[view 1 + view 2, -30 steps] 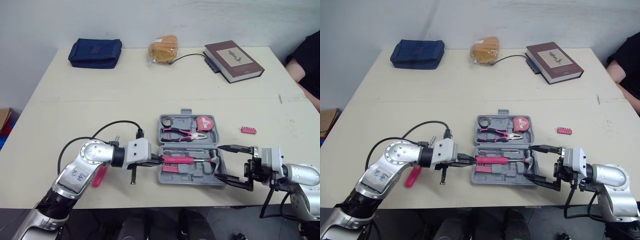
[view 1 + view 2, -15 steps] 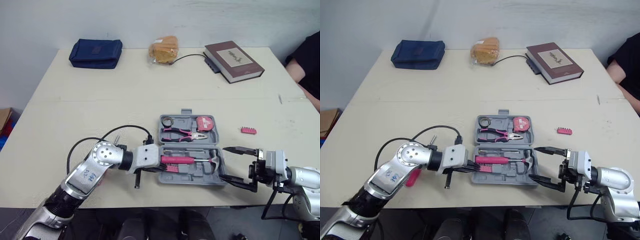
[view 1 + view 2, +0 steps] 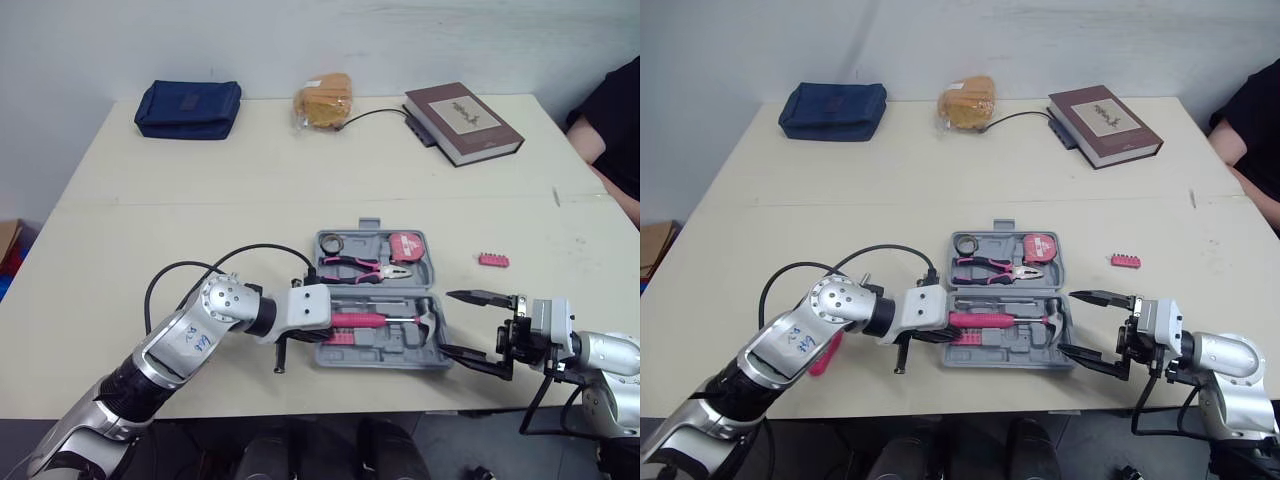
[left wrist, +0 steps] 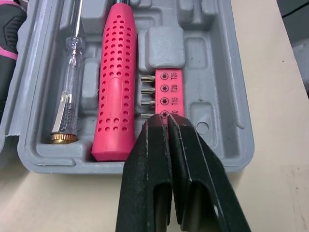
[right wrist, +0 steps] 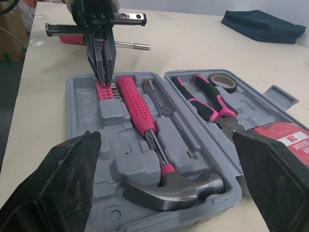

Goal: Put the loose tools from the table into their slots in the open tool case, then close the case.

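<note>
The grey tool case (image 3: pixel 438 345) lies open near the table's front edge. It holds a pink-handled hammer (image 3: pixel 385 320), pliers (image 3: pixel 365 265), a tape measure (image 3: pixel 408 245) and a clear screwdriver (image 4: pixel 67 87). My left gripper (image 4: pixel 166 118) is shut, with nothing between its fingers. Its tips rest on the pink bit strip (image 4: pixel 169 92) in the case's front left compartment. My right gripper (image 3: pixel 462 325) stands open just right of the case, apart from it. A loose pink bit holder (image 3: pixel 493 260) lies on the table right of the case. A pink-handled tool (image 3: pixel 825 352) lies under my left arm.
The pink-handled tool's thin metal shaft (image 5: pixel 130 46) lies on the table left of the case. At the back stand a blue pouch (image 3: pixel 188 107), a bagged loaf (image 3: pixel 325 98) and a brown book (image 3: pixel 463 122) with a cable. A person's dark sleeve (image 3: pixel 610 110) is at the far right.
My left arm has lowered its shut gripper onto the bit strip inside the case. My right gripper has drawn back a little to the right, still open.
</note>
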You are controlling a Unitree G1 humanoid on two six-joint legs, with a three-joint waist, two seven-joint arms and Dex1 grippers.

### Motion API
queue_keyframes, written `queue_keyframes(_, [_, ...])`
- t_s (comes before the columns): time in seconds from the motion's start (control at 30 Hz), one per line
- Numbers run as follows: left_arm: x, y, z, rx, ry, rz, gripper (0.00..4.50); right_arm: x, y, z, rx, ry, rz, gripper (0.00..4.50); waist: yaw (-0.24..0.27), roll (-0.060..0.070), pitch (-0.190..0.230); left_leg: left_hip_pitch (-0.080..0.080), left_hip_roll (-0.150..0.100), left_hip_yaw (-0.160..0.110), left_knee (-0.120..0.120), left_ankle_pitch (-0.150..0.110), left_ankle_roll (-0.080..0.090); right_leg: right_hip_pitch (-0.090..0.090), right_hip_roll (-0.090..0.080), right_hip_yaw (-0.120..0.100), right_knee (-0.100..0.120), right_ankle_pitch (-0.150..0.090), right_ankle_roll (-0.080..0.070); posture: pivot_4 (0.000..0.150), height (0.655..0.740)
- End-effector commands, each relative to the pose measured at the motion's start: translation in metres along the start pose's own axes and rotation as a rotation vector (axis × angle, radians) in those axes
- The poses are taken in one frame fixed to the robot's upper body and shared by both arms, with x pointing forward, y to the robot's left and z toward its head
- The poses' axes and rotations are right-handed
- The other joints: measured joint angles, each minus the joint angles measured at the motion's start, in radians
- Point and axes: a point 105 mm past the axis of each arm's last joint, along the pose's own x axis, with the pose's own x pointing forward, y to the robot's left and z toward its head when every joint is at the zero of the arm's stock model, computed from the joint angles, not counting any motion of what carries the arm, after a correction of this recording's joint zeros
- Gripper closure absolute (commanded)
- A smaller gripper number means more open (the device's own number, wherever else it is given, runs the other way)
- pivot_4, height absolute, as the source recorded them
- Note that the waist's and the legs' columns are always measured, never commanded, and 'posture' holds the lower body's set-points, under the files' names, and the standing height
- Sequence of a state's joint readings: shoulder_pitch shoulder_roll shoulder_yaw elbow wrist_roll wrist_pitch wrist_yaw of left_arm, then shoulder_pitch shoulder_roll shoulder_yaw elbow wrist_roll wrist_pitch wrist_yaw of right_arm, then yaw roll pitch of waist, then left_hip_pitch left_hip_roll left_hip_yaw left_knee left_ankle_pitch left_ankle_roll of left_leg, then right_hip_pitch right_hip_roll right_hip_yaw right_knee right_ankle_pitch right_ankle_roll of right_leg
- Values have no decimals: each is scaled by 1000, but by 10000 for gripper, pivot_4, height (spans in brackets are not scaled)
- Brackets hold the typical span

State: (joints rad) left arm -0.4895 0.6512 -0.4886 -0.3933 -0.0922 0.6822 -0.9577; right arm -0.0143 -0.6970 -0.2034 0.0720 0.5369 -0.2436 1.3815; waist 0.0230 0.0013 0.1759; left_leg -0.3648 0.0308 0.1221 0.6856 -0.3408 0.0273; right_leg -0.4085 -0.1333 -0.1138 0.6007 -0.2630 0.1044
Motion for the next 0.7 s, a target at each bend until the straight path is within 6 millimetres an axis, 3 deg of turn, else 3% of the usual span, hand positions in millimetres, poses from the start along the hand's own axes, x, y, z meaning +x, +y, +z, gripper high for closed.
queue_keyframes(0.03, [10, -6, -14, -48, -12, -5, 44080, -1, -6, 10, -54, -14, -27, 0, 2, 0, 0, 0, 0, 0, 0, 0, 0, 0, 0, 0, 0, 0, 0, 1500, 7400])
queue_keyframes(0.27, [-17, 2, -2, 47, -200, 76, 44080, -9, -16, 11, -56, 12, -89, 0, 0, 0, 0, -1, 0, 0, 0, 0, 0, -1, -1, 0, 0, 0, 0, 1500, 7400])
queue_keyframes(0.37, [-51, 5, 12, 88, -357, 176, 35736, -27, -29, 6, -62, 48, -179, 0, -4, 0, 0, -2, 0, 0, 0, 0, 0, -2, -1, 0, 0, 0, 0, 1500, 7400])
queue_keyframes(0.5, [-89, 7, 11, 46, -488, 329, 17745, -54, -40, -2, -63, 80, -314, 0, -3, 0, 0, -3, 1, 0, 0, 0, 0, -3, -2, -1, 0, 0, 0, 1500, 7400])
queue_keyframes(0.63, [-143, 8, -25, -94, -456, 598, 505, -91, -49, -13, -53, 129, -506, 0, -4, 0, 0, -2, 0, 0, 0, 0, 0, -2, -2, -1, 0, 0, 0, 1500, 7400])
queue_keyframes(0.7, [-164, 0, -49, -154, -393, 694, 505, -108, -50, -20, -43, 156, -591, 0, -7, 0, 0, -3, 1, 0, 0, 0, 0, -3, -2, -1, 0, 0, -1, 1500, 7400])
